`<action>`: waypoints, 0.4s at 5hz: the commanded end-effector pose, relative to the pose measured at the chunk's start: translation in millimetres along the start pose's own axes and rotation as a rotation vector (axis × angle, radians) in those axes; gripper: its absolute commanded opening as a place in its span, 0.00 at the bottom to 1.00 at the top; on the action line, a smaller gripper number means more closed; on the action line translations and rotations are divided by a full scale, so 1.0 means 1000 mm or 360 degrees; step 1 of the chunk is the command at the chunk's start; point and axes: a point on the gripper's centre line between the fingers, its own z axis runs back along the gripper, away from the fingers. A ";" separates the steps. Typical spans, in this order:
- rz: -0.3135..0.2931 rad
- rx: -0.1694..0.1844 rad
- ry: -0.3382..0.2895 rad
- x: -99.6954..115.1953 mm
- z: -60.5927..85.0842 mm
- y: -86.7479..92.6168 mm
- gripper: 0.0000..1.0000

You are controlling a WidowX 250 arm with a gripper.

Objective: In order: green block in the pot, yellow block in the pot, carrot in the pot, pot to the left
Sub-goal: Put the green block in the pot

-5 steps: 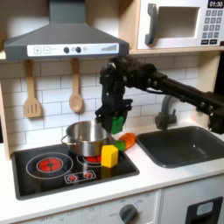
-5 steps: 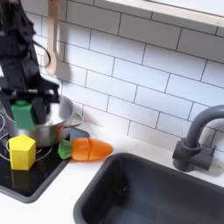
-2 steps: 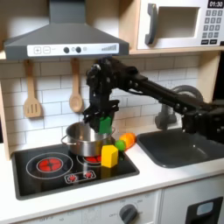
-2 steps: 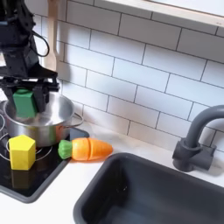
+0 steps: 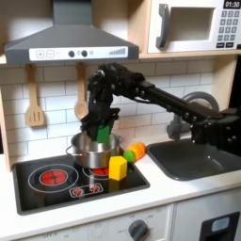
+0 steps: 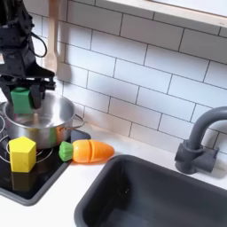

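The arm reached in from the first exterior view's right, ran level across the tiled wall above the sink (image 5: 193,155), then bent sharply down at the wrist so that the gripper (image 5: 102,135) hung nose-down over the pot (image 5: 91,151). In the second exterior view the gripper (image 6: 21,97) stood upright above the pot's (image 6: 40,120) open mouth, its fingers (image 6: 35,93) closed on the green block (image 6: 20,98). The block (image 5: 103,134) was held at the pot's mouth, its lower part about level with the rim; whether it touched the rim could not be told. The pot sat on the black hob (image 5: 56,179), at its rear right corner in the first exterior view. The yellow block (image 5: 118,168) stood on the hob just in front of the pot, near but apart from it in the second exterior view (image 6: 22,152). The carrot (image 6: 88,151) lay on its side on the desk (image 6: 84,182) beside the pot, green end toward the hob, orange body pointing toward the sink in both exterior views (image 5: 136,152). A grey tap (image 6: 197,142) stood behind the sink (image 6: 151,195).
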 end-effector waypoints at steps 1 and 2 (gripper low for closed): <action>0.0032 0.0029 -0.0010 0.006 -0.005 0.013 0.00; 0.0063 0.0033 0.0020 0.006 -0.017 0.023 0.00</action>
